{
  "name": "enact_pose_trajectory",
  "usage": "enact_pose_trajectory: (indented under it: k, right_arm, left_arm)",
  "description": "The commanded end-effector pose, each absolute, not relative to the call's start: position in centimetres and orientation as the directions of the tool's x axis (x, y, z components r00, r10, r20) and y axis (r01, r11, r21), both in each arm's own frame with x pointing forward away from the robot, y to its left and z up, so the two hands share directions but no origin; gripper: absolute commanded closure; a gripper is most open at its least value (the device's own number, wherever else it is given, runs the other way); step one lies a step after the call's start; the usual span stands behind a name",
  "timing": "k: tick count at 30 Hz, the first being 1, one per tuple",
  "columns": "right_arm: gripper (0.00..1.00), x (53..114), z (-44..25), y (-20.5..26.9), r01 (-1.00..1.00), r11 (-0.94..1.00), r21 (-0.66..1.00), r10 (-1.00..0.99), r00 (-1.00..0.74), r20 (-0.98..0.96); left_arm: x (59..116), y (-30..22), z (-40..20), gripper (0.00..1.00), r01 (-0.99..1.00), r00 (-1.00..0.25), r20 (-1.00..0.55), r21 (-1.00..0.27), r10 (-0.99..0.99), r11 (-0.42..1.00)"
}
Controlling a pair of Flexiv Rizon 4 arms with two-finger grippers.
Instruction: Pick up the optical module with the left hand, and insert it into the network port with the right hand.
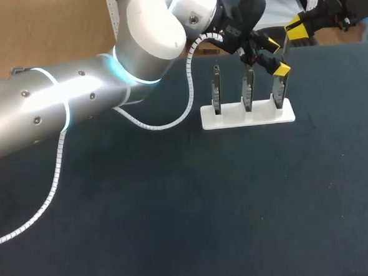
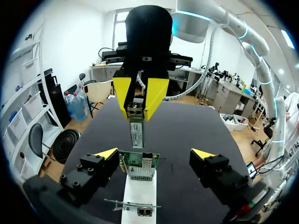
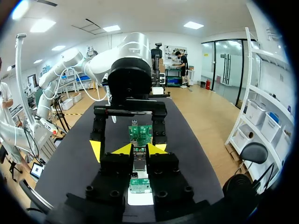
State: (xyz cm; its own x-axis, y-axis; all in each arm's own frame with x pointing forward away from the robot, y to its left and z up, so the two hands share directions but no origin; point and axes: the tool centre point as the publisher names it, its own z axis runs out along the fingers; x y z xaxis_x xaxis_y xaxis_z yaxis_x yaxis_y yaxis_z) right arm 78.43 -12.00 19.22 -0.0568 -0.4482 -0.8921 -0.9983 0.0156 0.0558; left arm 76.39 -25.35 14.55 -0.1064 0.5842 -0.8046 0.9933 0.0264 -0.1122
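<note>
The optical module (image 2: 136, 127), a slim metal bar, hangs upright from my right gripper (image 2: 140, 100), which is shut on its top end. In the right wrist view the same module (image 3: 139, 163) sits pinched between the yellow tips of my right gripper (image 3: 140, 149). Just below it a green network card (image 2: 138, 163) with a metal port cage stands on the white rack (image 2: 140, 191). My left gripper (image 2: 155, 154) is open and holds nothing, one finger on each side of that card. From above, my left gripper (image 1: 278, 57) is over the rack's right end and my right gripper (image 1: 295, 30) just behind it.
The white rack (image 1: 248, 116) stands at the far middle of the dark table and carries three upright cards (image 1: 216, 89). My left arm's white cable (image 1: 164, 123) loops in the air above the table left of the rack.
</note>
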Motion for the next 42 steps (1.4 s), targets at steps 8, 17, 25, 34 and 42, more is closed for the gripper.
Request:
enact_pose_trajectory:
  k: [8, 17, 25, 34, 42]
  right_arm:
    - [1.0, 78.6, 19.3, -11.9, -0.999, 0.016, 0.052, -0.452, -0.054, -0.891]
    - [1.0, 78.7, 19.4, -11.9, -0.999, 0.015, 0.05, -0.454, -0.051, -0.889]
    - [1.0, 78.8, 19.5, -11.9, -0.999, 0.01, 0.048, -0.458, -0.047, -0.888]
    - [1.0, 78.8, 19.5, -11.9, -0.999, 0.01, 0.049, -0.459, -0.048, -0.887]
    - [1.0, 78.8, 19.5, -11.9, -0.999, 0.011, 0.047, -0.459, -0.047, -0.887]
  left_arm:
    - [76.1, -24.3, 13.8, 0.0, 0.991, -0.129, -0.786, -0.117, 0.605, 0.06]
    - [76.0, -24.6, 13.4, 0.0, 0.993, -0.113, -0.768, -0.102, 0.63, 0.055]
    - [75.7, -24.9, 12.8, 0.0, 0.993, -0.104, -0.748, -0.117, 0.655, 0.024]
    - [75.9, -24.6, 12.7, 0.0, 0.993, -0.109, -0.748, -0.105, 0.654, 0.046]
    - [76.0, -24.6, 12.7, 0.0, 0.994, -0.107, -0.746, -0.103, 0.657, 0.045]
